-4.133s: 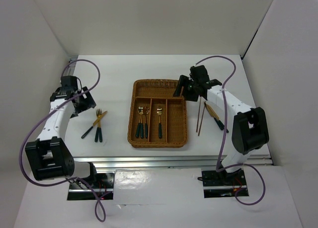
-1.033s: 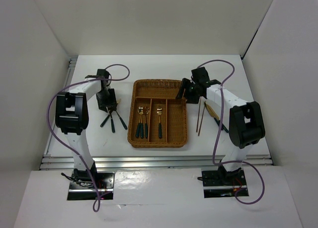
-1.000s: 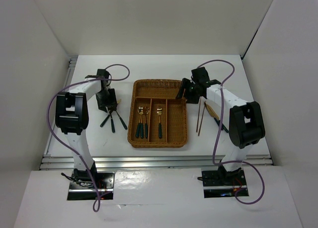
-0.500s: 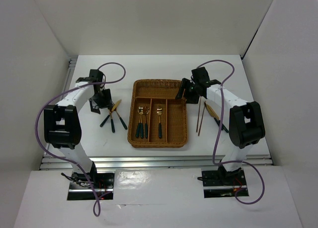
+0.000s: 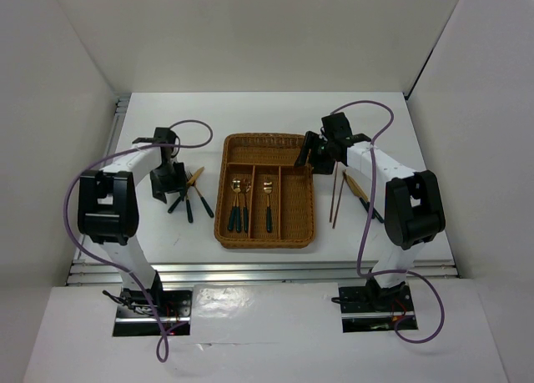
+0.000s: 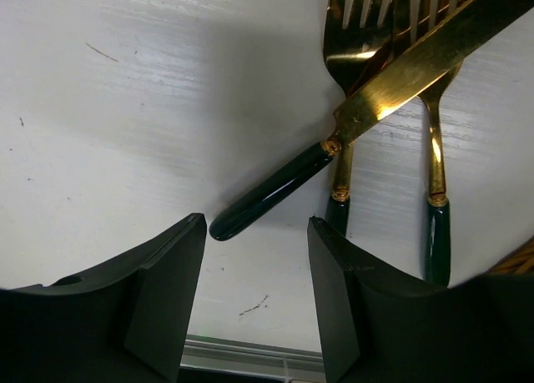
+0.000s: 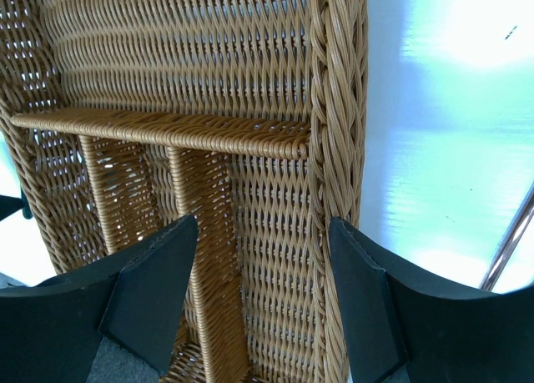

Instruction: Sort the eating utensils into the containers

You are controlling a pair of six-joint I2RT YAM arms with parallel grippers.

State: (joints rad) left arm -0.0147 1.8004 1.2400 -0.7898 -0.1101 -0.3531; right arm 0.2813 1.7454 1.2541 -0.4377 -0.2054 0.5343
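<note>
Knife (image 6: 367, 116), gold blade and dark glossy handle, flat on the white table (image 6: 125, 108). In the left wrist view the blade runs to 2 o'clock and the handle end to 8 o'clock. The blade lies across the necks of two forks (image 6: 434, 141), so a careless lift could drag them along.

Handling, judged: rigid metal, light and thin, with a slick glaze on the handle. It sits low against the table, so the fingers would have to come right down to the surface. Best hold looks to be the handle near its free end, clear of the forks, pinched across its width.

Left gripper (image 6: 254, 233): jaws apart and empty. The handle tip sits just ahead of the gap and touches neither finger (image 6: 171, 274).

From above, this cluster lies at 9 o'clock of the wicker tray (image 5: 219, 201), near its wall. The tray holds dark-handled pieces (image 5: 237, 206) in two long slots; the long slot on its 3 o'clock side looks bare.

Chopsticks (image 5: 335, 198) lie on the table at 3 o'clock of the tray, with another gold piece (image 5: 360, 188) just beyond. Both are thin and likely to roll or slip.

Right gripper (image 7: 260, 224): jaws wide, nothing between them. It hangs over the tray's 1 o'clock corner, above the crosswise slot (image 7: 183, 57) and the rim.
</note>
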